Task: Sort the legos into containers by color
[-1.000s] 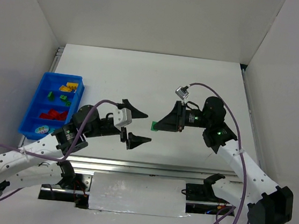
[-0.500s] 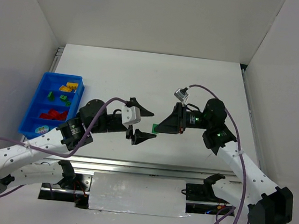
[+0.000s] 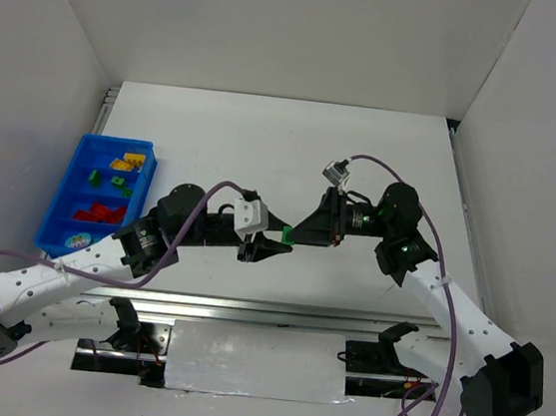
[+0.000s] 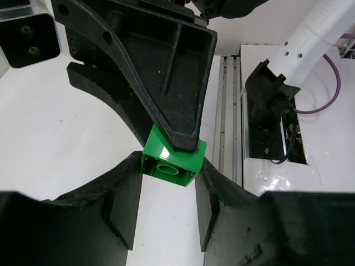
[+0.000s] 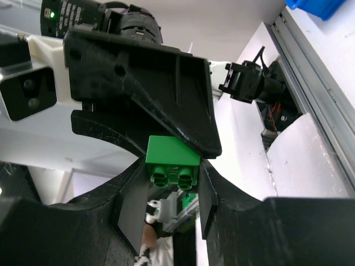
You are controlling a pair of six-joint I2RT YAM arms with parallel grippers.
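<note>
A green lego hangs above the table between both grippers. My right gripper is shut on it; in the right wrist view the brick sits between its fingertips, studs toward the camera. My left gripper has closed in from the left, and in the left wrist view both its fingertips touch the sides of the brick, hollow underside showing. The blue tray of containers lies at the left, holding yellow legos, green ones, red ones and a teal one in separate compartments.
White walls enclose the table on the left, back and right. A metal rail runs along the near edge, with the arm bases and cables below it.
My left arm has moved right to the held green lego and its jaws have narrowed from wide open onto the brick. The right gripper has stayed shut on the brick, nearly still.
</note>
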